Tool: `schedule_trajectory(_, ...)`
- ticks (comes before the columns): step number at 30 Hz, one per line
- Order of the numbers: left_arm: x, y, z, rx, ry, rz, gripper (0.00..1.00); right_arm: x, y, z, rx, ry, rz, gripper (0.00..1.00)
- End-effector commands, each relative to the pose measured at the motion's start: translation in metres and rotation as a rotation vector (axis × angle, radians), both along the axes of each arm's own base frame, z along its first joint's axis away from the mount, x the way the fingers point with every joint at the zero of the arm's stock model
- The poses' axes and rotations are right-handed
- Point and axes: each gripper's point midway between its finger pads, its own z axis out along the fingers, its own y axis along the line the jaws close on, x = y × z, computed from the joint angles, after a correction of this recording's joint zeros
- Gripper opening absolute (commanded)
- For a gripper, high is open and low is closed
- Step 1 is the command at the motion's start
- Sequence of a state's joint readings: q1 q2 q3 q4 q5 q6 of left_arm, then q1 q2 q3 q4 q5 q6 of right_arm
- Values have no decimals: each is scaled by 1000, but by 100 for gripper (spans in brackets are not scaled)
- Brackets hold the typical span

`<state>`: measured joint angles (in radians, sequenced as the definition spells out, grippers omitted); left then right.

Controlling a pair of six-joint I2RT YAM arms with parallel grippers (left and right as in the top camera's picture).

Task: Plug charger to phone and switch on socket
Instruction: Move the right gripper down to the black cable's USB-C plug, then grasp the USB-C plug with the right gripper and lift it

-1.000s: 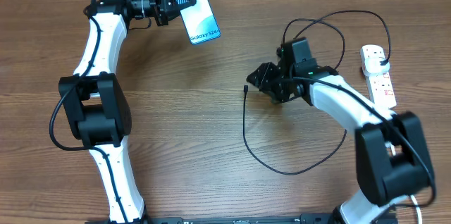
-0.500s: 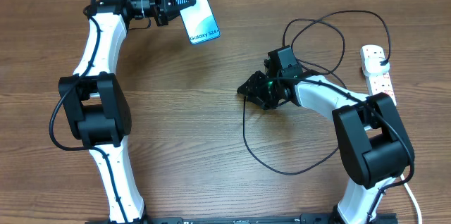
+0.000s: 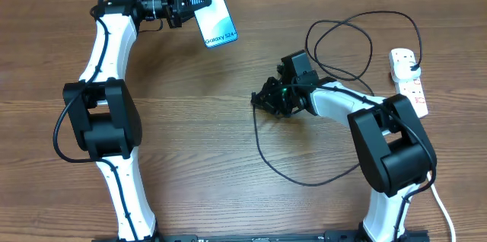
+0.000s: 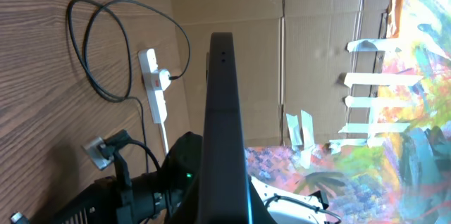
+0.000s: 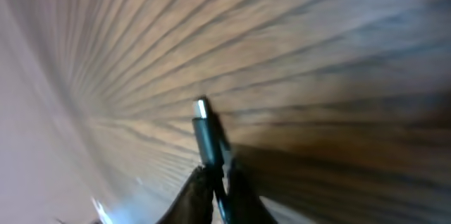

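Note:
My left gripper (image 3: 199, 2) is shut on the phone (image 3: 213, 12) and holds it above the table's far left, its light blue "Galaxy S24" screen facing up. In the left wrist view the phone (image 4: 224, 125) shows edge-on as a dark slab. My right gripper (image 3: 261, 99) is shut on the charger cable just behind its connector tip (image 5: 202, 111), at mid table. The black charger cable (image 3: 266, 154) loops over the table to a plug in the white socket (image 3: 407, 82) at the right edge. The socket also shows in the left wrist view (image 4: 153, 90).
The charger cable makes a second loop (image 3: 342, 33) behind my right arm. A thick white cord (image 3: 445, 215) runs from the socket off the front right. Cardboard and a colourful cloth (image 4: 416, 111) stand beyond the table.
My right gripper has moved left and slightly down and closed on the cable. The left arm and phone have not moved.

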<state>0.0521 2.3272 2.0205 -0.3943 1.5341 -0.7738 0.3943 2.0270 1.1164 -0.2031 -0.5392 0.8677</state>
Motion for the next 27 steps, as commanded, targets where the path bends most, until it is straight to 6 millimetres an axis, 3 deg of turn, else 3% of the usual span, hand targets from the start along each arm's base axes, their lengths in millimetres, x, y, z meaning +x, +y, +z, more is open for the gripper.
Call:
schedule_trajectory(1,-8,-7,8,-29,-32,-50,4,0,6,-1,28,-1,17,4)
schedule_trajectory(5,-11,-15,7,-30,-10,-65,4,7,10,17,91,-34,54,4)
schedule_trajectory(14,-15,-27,7,-31,-2,-89,4,18,5,100,145,-278,160,4)
schedule_trajectory(22,-15,-27,7,-33,59,-88,4,-3,13,186,259,-544,341,4)
schedule_trajectory(27,-15,-28,7,-33,59,-89,4,-14,16,209,310,-592,390,4)
